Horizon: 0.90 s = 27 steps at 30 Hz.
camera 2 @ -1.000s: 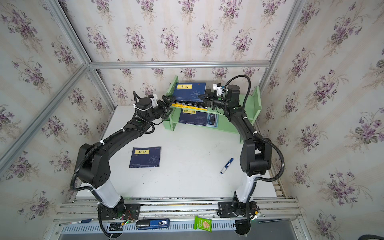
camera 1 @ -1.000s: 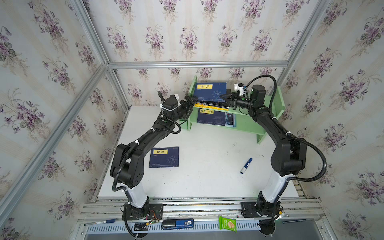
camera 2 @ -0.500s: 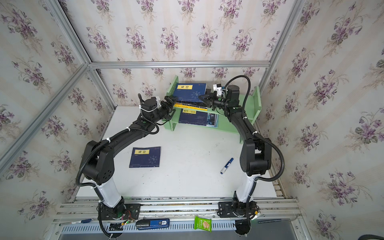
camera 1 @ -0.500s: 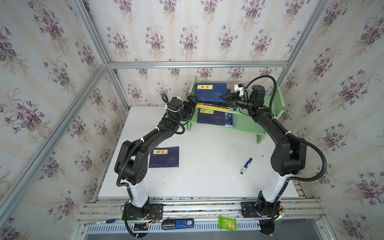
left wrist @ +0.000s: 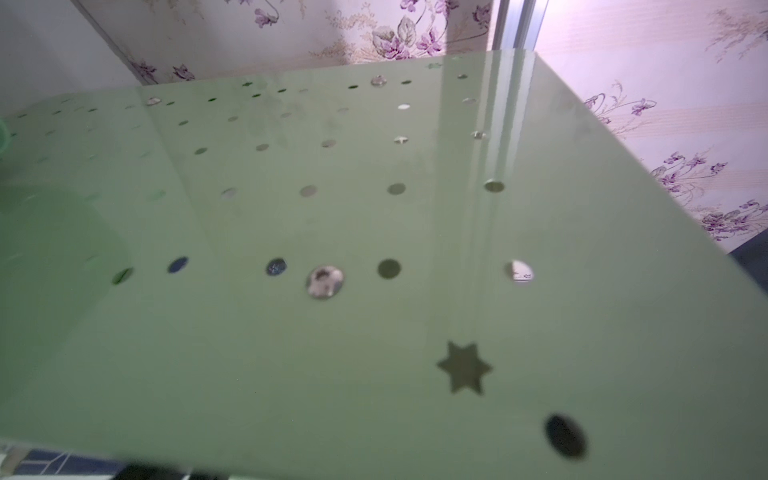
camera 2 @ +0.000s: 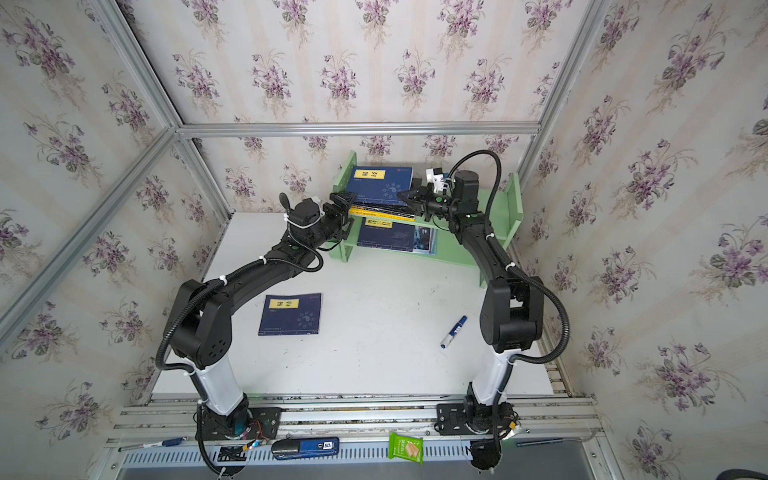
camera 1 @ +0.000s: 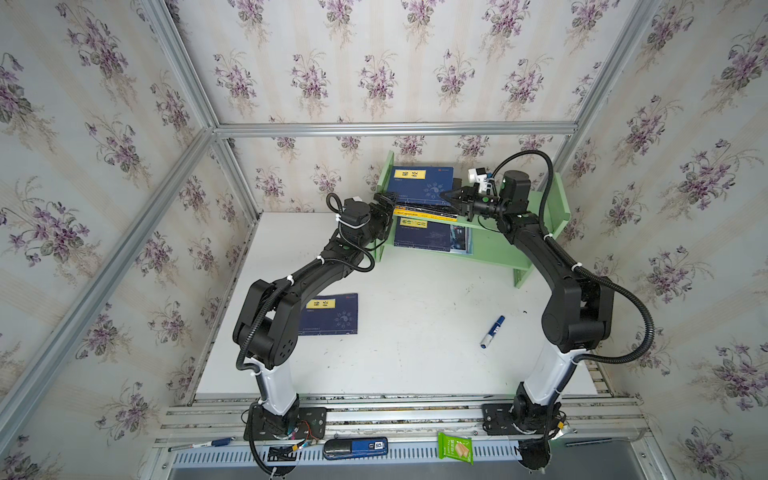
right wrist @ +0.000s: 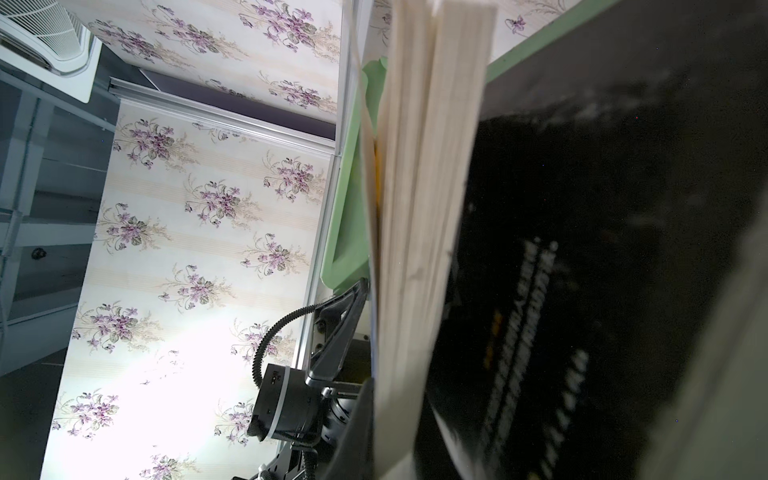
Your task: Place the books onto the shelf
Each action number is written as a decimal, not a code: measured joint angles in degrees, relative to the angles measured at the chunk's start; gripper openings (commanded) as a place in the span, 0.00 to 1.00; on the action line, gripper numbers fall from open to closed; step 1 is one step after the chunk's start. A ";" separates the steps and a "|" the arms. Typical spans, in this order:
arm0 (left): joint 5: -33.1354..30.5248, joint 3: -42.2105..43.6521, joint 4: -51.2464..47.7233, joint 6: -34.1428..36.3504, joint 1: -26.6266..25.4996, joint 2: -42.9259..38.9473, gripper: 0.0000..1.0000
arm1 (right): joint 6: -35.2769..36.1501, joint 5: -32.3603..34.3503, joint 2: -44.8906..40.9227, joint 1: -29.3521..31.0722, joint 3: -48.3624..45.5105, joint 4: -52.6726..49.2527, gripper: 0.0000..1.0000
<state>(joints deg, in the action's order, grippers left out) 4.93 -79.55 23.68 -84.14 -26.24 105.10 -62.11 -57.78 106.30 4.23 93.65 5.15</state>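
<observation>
Six books [camera 1: 424,189]: three on the shelf's [camera 1: 494,249] top tier, two below, one on the table [camera 1: 415,361]; one pen [camera 1: 492,331]. Left gripper [camera 1: 387,204], released, has neared the shelf; right gripper [camera 1: 448,194] stays clenched.

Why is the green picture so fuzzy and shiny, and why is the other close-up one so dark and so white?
Left wrist view: the shelf sits very close, so it blurs, and its glossy face shows a pale streak of glare. Right wrist view: the book pages are close and soft, the black cover is dark, the wallpaper washes out white.
</observation>
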 measured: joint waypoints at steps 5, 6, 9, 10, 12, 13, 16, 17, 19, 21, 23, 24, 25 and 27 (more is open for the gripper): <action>-2.45 1.01 0.79 -1.03 -0.55 -0.28 0.99 | 1.03 0.22 -0.20 0.15 0.00 -0.96 0.07; -2.97 1.25 0.81 -1.11 -0.66 -0.48 0.98 | 1.09 0.22 -0.22 0.17 0.00 -1.03 0.08; -4.00 1.95 0.81 -1.44 -0.76 -1.09 0.98 | 1.68 0.46 -0.31 0.22 0.02 -1.44 0.14; -4.24 2.14 0.81 -1.46 -0.74 -1.25 0.98 | 1.92 0.61 -0.37 0.22 0.02 -1.64 0.16; -4.70 2.23 0.79 -1.49 -0.74 -1.31 0.98 | 2.38 0.85 -0.52 0.28 0.09 -2.16 0.23; -4.87 2.27 0.79 -1.51 -0.74 -1.33 0.98 | 2.71 0.85 -0.61 0.31 0.20 -2.34 0.26; -5.20 2.38 0.79 -1.68 -0.74 -1.33 0.98 | 4.79 1.38 -1.09 0.37 1.33 -4.81 0.34; -5.22 2.43 0.81 -1.77 -0.74 -1.33 0.98 | 5.88 1.99 -1.31 0.42 1.88 -6.34 0.36; -5.25 2.51 0.83 -1.86 -0.74 -1.33 0.99 | 8.09 3.32 -1.73 0.42 2.84 -9.60 0.37; -5.27 2.60 0.90 -1.88 -0.74 -1.38 0.99 | 10.84 5.33 -2.27 0.44 3.96 -13.57 0.38; -5.29 2.69 0.87 -1.90 -0.74 -1.46 0.99 | 13.22 7.19 -2.67 0.39 4.79 -16.90 0.38; -5.29 2.69 0.85 -1.90 -0.74 -1.49 0.99 | 14.27 7.76 -2.78 0.37 5.22 -18.56 0.38; -5.29 2.71 0.85 -1.90 -0.74 -1.49 0.99 | 15.13 8.46 -2.84 0.35 5.55 -19.67 0.37; -5.27 2.78 0.83 -1.90 -0.74 -1.51 0.99 | 16.76 9.90 -3.06 0.35 6.05 -21.94 0.35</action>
<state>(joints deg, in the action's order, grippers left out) -0.34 -76.77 24.51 -86.04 -26.98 103.59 -45.34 -47.88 103.24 4.58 99.70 -16.80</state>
